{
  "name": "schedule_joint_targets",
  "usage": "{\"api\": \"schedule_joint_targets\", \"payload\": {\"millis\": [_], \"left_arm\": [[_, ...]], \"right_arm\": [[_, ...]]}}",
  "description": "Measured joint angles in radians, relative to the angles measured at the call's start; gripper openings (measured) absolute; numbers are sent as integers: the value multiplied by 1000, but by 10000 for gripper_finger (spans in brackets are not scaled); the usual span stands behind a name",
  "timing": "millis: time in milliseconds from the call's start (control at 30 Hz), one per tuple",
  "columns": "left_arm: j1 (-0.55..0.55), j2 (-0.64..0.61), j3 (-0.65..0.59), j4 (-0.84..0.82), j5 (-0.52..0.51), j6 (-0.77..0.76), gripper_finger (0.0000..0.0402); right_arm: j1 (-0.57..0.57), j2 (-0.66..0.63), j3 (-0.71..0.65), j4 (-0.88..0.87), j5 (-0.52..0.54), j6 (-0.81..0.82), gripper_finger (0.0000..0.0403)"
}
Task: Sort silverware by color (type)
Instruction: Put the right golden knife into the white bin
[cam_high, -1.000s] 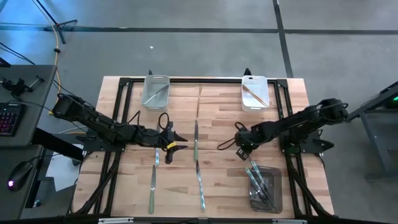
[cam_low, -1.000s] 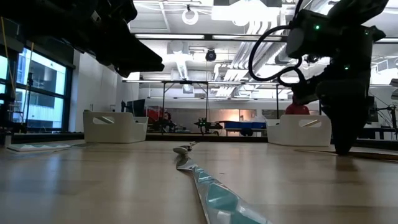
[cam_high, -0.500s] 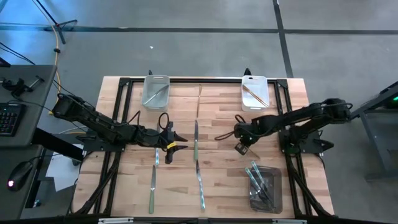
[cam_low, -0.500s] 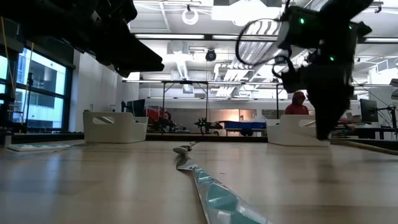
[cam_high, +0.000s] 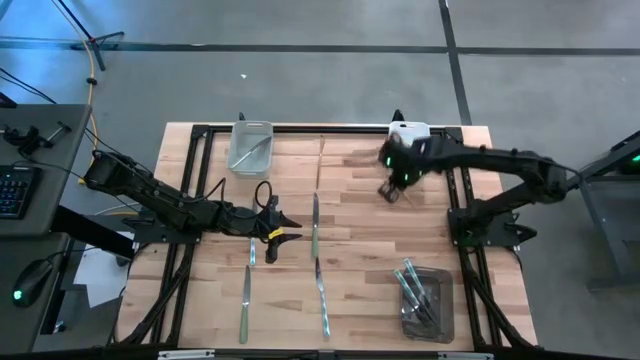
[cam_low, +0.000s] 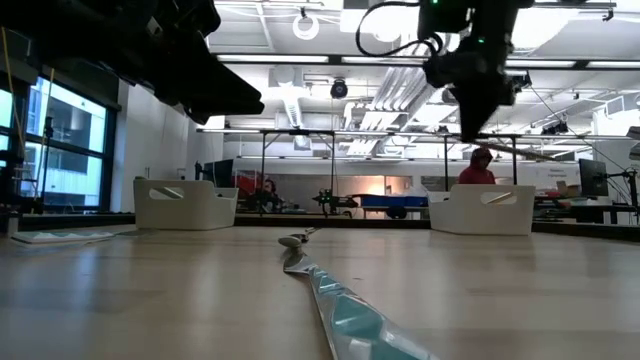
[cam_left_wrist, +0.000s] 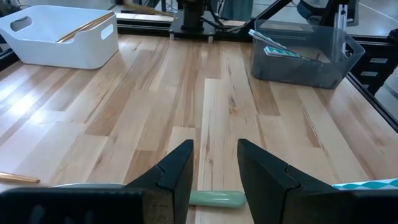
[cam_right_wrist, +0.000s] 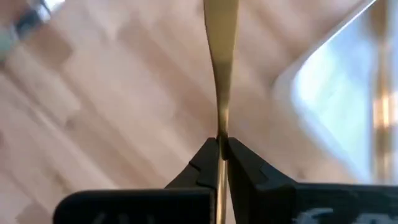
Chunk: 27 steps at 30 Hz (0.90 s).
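Right gripper (cam_right_wrist: 221, 149) is clenched on a gold-bronze utensil (cam_right_wrist: 221, 56), held beside the white bin at two o'clock (cam_high: 409, 132) of the table (cam_high: 350, 180); that bin carries gold-bronze pieces (cam_left_wrist: 84, 28). At eleven o'clock, a second white bin (cam_high: 250, 148) holds a silver piece. A clear bin at five o'clock (cam_high: 427, 305) holds blue-green pieces. Left gripper (cam_high: 284, 226), jaws parted and empty, hovers near centre, beside loose silverware (cam_high: 316, 255) lying toward six o'clock. The right wrist view shows the pinched handle; the low view shows an iridescent piece (cam_low: 335, 310) close up.
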Motion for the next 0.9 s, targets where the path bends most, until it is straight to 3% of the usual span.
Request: {"api": "schedule_joint_targets", "payload": {"millis": [267,433,633,900], "left_arm": [[0,0,0,1,0,-1,115],[0,0,0,1,0,-1,115],[7,0,0,3,0,8,115],[35,0,0,2,5,8,115]], "right_arm": [[-337,15,30,7,0,-260,1],[-489,68,14,55,-12,-354,1],[-580,150,14,92,-28,-407,0],[-608,228,13,111,-29,-429,1]]}}
